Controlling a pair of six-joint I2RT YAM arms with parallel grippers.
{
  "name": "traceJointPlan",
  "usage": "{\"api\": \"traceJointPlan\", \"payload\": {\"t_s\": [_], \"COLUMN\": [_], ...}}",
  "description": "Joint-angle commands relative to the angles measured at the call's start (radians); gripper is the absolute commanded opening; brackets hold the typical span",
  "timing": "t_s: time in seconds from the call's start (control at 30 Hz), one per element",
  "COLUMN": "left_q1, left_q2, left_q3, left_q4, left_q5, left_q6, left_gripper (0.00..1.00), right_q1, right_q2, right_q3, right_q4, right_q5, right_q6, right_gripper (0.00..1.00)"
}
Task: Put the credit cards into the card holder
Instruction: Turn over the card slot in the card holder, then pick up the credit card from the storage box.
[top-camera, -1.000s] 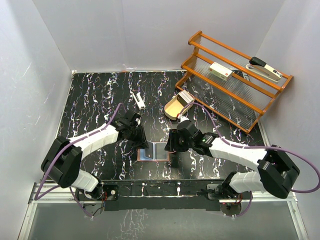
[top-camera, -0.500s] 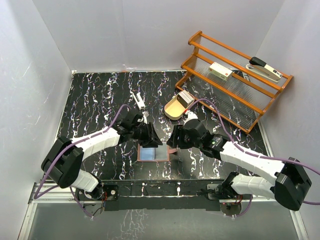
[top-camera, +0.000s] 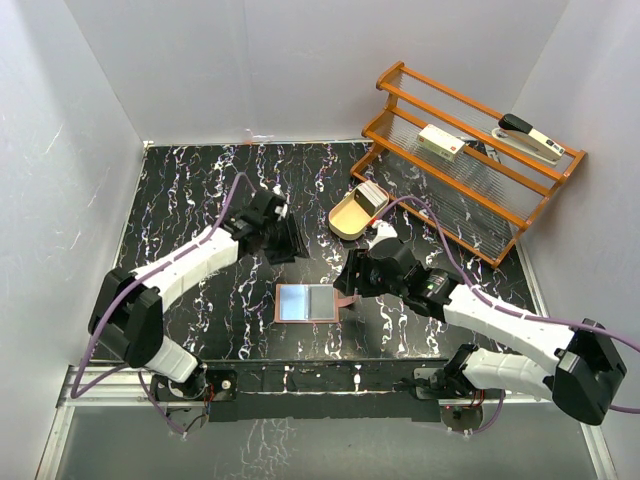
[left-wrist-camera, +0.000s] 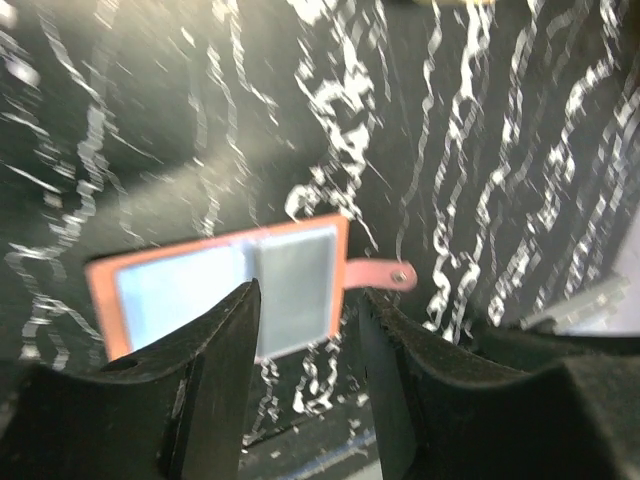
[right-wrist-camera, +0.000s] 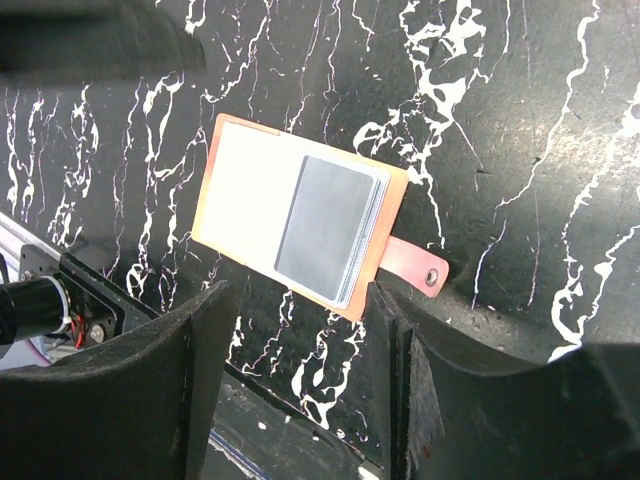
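Lying open, card holder (top-camera: 293, 302), credit cards (right-wrist-camera: 330, 228) on its tab-side half, perhaps tucked in, both pairs of jaws spread, empty.

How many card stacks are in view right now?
2. One card stack lies on the tab-side half of the open card holder; a second stack stands in the oval tray behind it. The left arm may hide more.
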Motion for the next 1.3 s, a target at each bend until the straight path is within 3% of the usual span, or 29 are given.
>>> {"api": "traceJointPlan", "payload": {"t_s": [0.0,0.13,0.33,0.67,0.87,1.07,1.27], "left_q1": [0.066,0.108,0.124,0.123,0.123,0.125,0.124], "left_q2": [0.054,0.099,0.073,-0.205,-0.35,-0.475,-0.502], "left_q3": [0.145,0.259,0.261,0.005,-0.158,-0.308,-0.301], "left_q4": [-0.196,-0.255,-0.217,-0.132,-0.101,-0.038,-0.061], "left_q5": [-0.203,-0.219,-0.154,0.024,0.148,0.153,0.13], "left_q6": [0.121,0.176,0.202,0.212,0.227,0.227,0.236], "left_gripper": [0.43,0.43,0.43,0.44,0.46,0.47,0.47], "right_q1": [-0.003,-0.015,-0.11,-0.226,-0.278,-0.321,-0.338], "right_q2": [-0.028,0.032,0.201,0.508,0.706,0.858,0.974], "right_q3": [0.04,0.134,0.326,0.567,0.713,0.808,0.884], "right_q4": [0.026,-0.01,-0.046,0.018,-0.023,-0.021,-0.051], "right_q5": [0.047,0.148,0.313,0.427,0.519,0.477,0.542], "right_q6": [-0.034,-0.085,-0.254,-0.595,-0.714,-0.824,-0.857], "right_gripper": [0.54,0.56,0.58,0.61,0.63,0.65,0.67]}}
